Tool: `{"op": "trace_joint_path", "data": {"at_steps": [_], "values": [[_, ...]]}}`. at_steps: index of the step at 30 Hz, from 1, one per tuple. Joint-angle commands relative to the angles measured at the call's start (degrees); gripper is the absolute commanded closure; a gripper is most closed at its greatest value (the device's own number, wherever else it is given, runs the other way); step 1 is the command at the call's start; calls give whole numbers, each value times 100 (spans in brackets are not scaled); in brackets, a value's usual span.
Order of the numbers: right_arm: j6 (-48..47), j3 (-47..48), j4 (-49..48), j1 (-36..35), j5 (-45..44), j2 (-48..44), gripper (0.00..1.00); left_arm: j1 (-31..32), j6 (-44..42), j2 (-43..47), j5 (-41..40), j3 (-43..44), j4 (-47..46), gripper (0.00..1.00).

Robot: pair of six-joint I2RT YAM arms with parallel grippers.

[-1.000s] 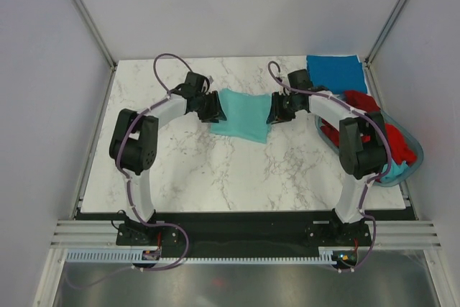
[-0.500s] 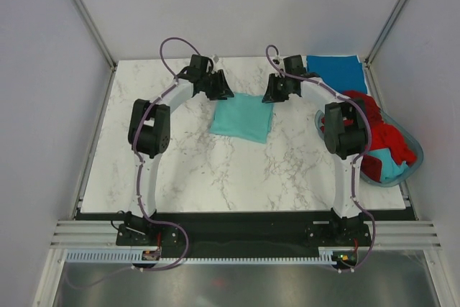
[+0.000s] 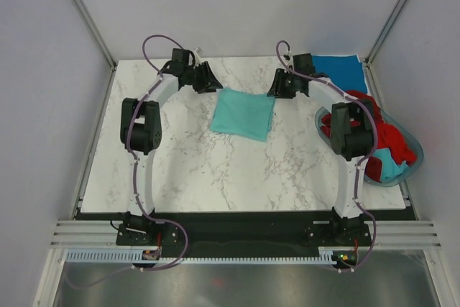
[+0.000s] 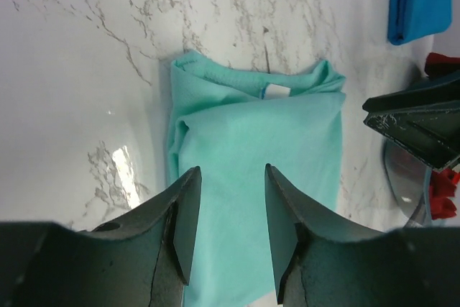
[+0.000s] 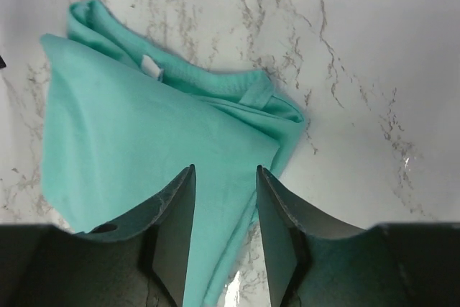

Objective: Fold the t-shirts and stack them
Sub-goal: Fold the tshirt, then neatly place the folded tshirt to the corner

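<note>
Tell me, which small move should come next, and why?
Probably lower the left gripper and right gripper to grasp the teal t-shirt for stacking. Both hover open and empty near it, it lies folded, and the folded blue t-shirt waits far right.

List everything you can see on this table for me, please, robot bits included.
teal t-shirt: one, light teal-green, folded, far middle of the table
blue t-shirt: one, deeper blue, folded, far right corner
red t-shirts: count unclear, red, heaped in the basket
basket: one, translucent blue-grey, right edge
table: one, white marble
left fingers: two, dark, open, empty, by the teal t-shirt's far left corner
right fingers: two, dark, open, empty, by its far right corner
</note>
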State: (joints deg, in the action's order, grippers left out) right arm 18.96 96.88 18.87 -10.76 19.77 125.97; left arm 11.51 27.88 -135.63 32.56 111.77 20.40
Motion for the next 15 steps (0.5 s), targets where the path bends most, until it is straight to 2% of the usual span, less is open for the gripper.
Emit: {"op": "trace_joint_path", "data": {"at_steps": [1, 5, 6, 7, 9, 15], "values": [[-59, -37, -147, -22, 185, -670, 52, -105, 121, 1090, 532, -390, -54, 51], [-103, -301, -103, -22, 185, -723, 48, 132, -160, 2064, 542, -1655, -124, 54], [-121, -301, -86, -13, 116, -697, 47, 185, -116, 2206, 515, -2267, -264, 55], [-164, -275, -59, -13, 71, -627, 38, 237, -81, 2382, 602, -2569, -448, 55], [-357, -179, 20, 4, -25, -574, 35, 474, 24, 2698, 620, -3245, -975, 56], [-551, 269, 125, 136, 290, -91, 34, 1265, 182, 2446, 532, -3478, -1389, 57]]}}
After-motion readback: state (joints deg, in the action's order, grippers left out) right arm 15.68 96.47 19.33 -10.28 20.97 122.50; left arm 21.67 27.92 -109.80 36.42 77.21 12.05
